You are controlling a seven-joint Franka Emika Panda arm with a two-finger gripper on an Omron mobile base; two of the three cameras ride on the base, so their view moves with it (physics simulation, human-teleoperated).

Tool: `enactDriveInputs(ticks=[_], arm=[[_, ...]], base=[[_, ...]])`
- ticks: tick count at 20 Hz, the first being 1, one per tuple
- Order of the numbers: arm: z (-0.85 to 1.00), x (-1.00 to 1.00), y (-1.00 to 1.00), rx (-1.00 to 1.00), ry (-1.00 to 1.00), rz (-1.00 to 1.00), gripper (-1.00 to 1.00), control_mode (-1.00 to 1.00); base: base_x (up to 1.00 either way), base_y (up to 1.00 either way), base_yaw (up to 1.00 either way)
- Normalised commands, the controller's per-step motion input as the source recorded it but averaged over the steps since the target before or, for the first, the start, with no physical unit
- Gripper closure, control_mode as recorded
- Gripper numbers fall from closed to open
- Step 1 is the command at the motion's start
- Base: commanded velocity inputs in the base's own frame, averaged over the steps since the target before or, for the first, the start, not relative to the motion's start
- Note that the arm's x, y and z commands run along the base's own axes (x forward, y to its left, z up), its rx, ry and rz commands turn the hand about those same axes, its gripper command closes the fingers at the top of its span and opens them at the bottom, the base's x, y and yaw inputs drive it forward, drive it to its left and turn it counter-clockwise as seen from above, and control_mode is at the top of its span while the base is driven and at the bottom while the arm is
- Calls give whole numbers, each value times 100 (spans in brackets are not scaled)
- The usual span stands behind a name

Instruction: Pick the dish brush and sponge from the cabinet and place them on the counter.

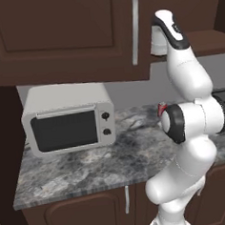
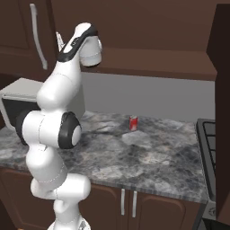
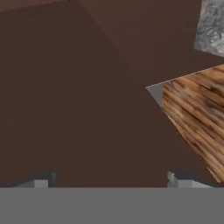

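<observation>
Left base view: I'm seeing the microwave (image 1: pixel 67 122) sitting at left on the counter (image 1: pixel 136 153), a red can (image 1: pixel 161 109) peeking behind the arm. Gripper (image 3: pixel 109 180) is hanging wide open w/ nothing held, facing the cabinet (image 1: pixel 60 32). Can't spot the sponge.

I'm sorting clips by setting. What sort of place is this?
A kitchen, a rendered one: a microwave sits on a grey stone-patterned counter under a dark brown wall cabinet, with a stove edge at the right.

Grey wall (image 2: pixel 148 96), seemingly wooden floor (image 3: pixel 199 111), dark stove (image 2: pixel 215 143).
</observation>
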Motion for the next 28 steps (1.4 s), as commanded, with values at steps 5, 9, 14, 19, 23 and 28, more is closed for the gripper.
enactDriveInputs(ticks=[5, 9, 14, 19, 23, 28], arm=[[-8, -85, 66, 0, -16, 3, -100, -100], [-13, -92, 74, 0, -23, 0, -100, -100], [-9, -80, 75, -1, -34, 0, -100, -100], [-1, -51, 77, -3, -39, 0, -100, -100], [0, -27, 71, 0, -34, 1, -100, -100], [0, -17, 61, 0, -27, 3, -100, -100]], base=[[0, 0, 0], [0, 0, 0], [0, 0, 0], [0, 0, 0], [0, 0, 0], [0, 0, 0]])
